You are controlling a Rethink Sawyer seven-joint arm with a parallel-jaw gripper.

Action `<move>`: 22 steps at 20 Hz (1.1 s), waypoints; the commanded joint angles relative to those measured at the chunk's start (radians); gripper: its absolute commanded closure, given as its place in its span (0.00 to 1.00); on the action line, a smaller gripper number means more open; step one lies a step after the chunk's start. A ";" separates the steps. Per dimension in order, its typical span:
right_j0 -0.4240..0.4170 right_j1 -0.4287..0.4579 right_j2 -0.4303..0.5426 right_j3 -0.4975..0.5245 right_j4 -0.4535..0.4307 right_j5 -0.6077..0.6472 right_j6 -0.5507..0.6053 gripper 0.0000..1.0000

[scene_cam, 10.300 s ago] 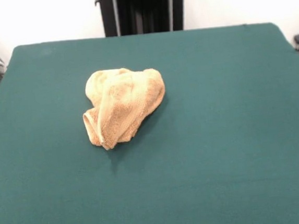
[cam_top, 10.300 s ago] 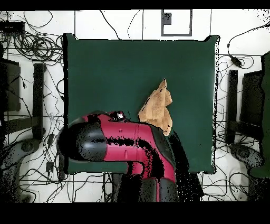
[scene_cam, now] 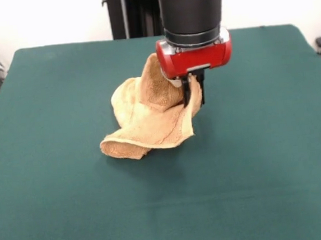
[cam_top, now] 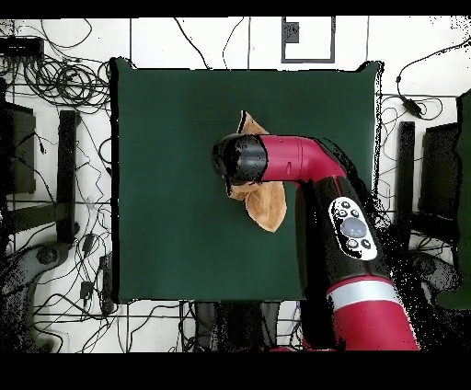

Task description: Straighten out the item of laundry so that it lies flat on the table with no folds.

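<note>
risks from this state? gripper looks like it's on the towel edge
1. The gripper is shut on only a small bit of the towel's edge, so the terry cloth could slip out during a pull.
2. The rest of the towel is bunched, with a rolled fold near the front. Dragging may shift the whole bundle across the table instead of opening it.
3. In the overhead view the arm hides much of the towel.
</note>
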 commanded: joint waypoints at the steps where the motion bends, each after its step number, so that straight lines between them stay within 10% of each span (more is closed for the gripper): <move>1: 0.081 0.032 -0.019 0.002 0.027 0.061 0.172 1.00; 22: 0.322 0.010 -0.167 0.055 0.179 -0.032 0.365 1.00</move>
